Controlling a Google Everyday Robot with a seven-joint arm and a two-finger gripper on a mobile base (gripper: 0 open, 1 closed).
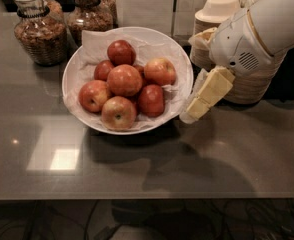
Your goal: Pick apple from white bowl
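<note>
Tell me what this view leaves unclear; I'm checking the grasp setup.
Camera view:
- Claw, right of the white bowl: far side hidden by its own body.
- Lower apples: covered by the central apple.
- Right jar: top cut by the upper edge.

Glossy grey countertop [237, 159] catches a bright light reflection [55, 152], tangled cables [89, 220] on dark floor [202, 221] below

White rounded arm [277, 19] (small round grille [246, 60]); cream blocky jaws just right of white bowl [67, 84].
</note>
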